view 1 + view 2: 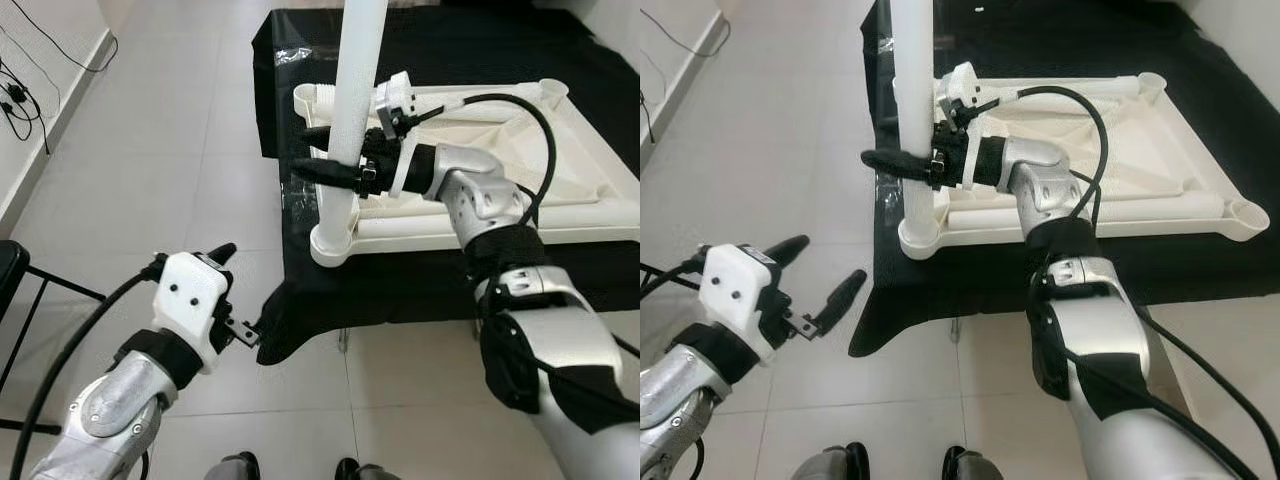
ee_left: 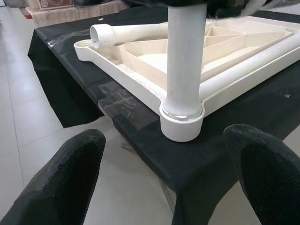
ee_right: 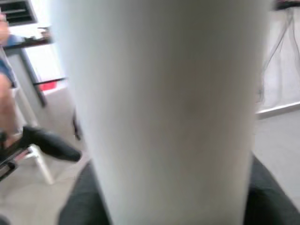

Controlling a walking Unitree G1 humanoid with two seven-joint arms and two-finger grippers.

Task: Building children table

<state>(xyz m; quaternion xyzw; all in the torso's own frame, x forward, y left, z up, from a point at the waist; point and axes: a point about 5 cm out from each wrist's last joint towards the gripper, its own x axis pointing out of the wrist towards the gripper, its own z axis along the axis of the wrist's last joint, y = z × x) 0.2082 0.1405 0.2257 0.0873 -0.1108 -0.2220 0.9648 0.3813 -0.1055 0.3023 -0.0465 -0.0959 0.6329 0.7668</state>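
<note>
The white children's table top (image 1: 600,212) lies upside down on a black-covered table (image 1: 480,50). A white leg (image 1: 352,100) stands upright in the socket at its near left corner (image 1: 332,248). My right gripper (image 1: 302,151) is shut on this leg about halfway up, one black finger on each side. In the right wrist view the leg (image 3: 164,108) sits close between the fingers. My left gripper (image 1: 825,265) hangs open over the floor, below and left of that corner, holding nothing. A second leg (image 2: 126,33) with a threaded end lies loose on the table top's far left side.
The black cloth (image 1: 300,320) hangs down off the near corner of the table. Grey tiled floor (image 1: 170,150) spreads to the left. Cables (image 1: 20,100) run along the left wall, and a black stool (image 1: 10,265) stands at the left edge.
</note>
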